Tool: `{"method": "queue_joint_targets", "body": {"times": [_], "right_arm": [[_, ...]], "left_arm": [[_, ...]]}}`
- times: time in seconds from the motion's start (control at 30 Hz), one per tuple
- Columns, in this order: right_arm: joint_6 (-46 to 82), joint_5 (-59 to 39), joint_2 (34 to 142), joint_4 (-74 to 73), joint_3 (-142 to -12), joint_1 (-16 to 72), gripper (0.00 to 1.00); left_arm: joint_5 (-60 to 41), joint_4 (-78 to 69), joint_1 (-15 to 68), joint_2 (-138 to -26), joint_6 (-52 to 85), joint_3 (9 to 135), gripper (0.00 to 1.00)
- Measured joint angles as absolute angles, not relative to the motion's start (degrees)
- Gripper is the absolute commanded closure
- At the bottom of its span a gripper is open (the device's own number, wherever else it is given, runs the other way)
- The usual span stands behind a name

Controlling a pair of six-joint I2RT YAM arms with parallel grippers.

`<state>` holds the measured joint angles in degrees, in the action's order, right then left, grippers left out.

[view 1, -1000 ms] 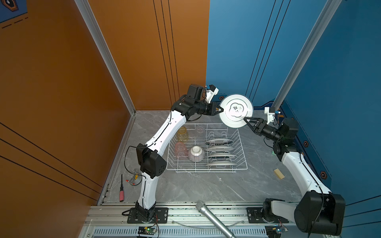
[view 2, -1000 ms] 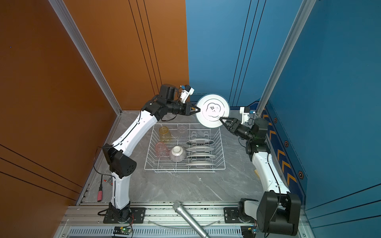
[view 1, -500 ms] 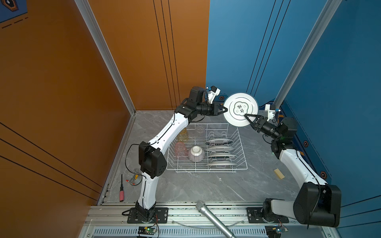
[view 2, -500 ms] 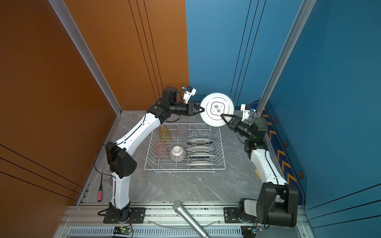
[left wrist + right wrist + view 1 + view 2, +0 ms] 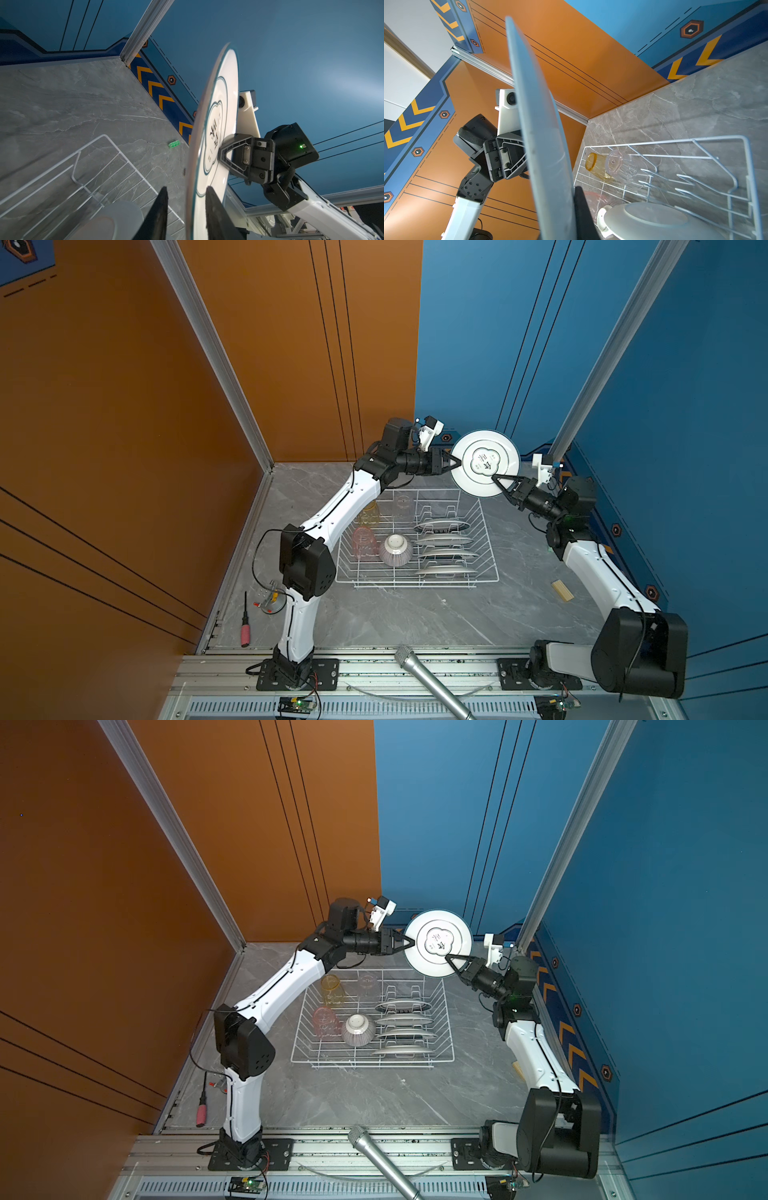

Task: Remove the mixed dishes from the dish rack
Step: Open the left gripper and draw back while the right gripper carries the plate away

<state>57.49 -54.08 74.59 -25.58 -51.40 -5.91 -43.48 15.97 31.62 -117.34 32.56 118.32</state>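
Observation:
A white plate with black characters hangs upright in the air above the far edge of the dish rack. My right gripper is shut on its lower right rim; one finger presses against the plate. My left gripper straddles the opposite rim, open, with gaps on both sides of the plate. In the rack stand several plates, a striped bowl, and pink, amber and clear tumblers.
A red-handled screwdriver lies by the left wall, near some wires. A microphone juts in over the front rail. A wooden block sits on the table beside my right arm, and a small green block lies near the right wall.
My right gripper has closed on the plate's rim. My left gripper's jaws have parted from the plate. The plate has drifted slightly right.

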Motion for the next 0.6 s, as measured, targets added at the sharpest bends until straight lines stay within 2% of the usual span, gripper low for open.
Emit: {"method": "queue_joint_targets", "body": {"times": [0.23,0.4,0.6], "right_arm": [[54.02,-51.66,74.41,-15.86,-52.95,-10.94,1.0],[41.95,-42.41,74.37,2.63,-58.33,-15.0,1.0],[32.73,-33.39,75.59,14.15,-59.02,-18.76,1.0]], "left_arm": [[-37.71,19.14,31.55,-112.9,27.4,112.73,0.57],[-27.66,27.09,31.31,-106.85,19.79,110.89,0.57],[-16.91,34.2,28.99,-99.29,13.67,106.89,0.57]]}}
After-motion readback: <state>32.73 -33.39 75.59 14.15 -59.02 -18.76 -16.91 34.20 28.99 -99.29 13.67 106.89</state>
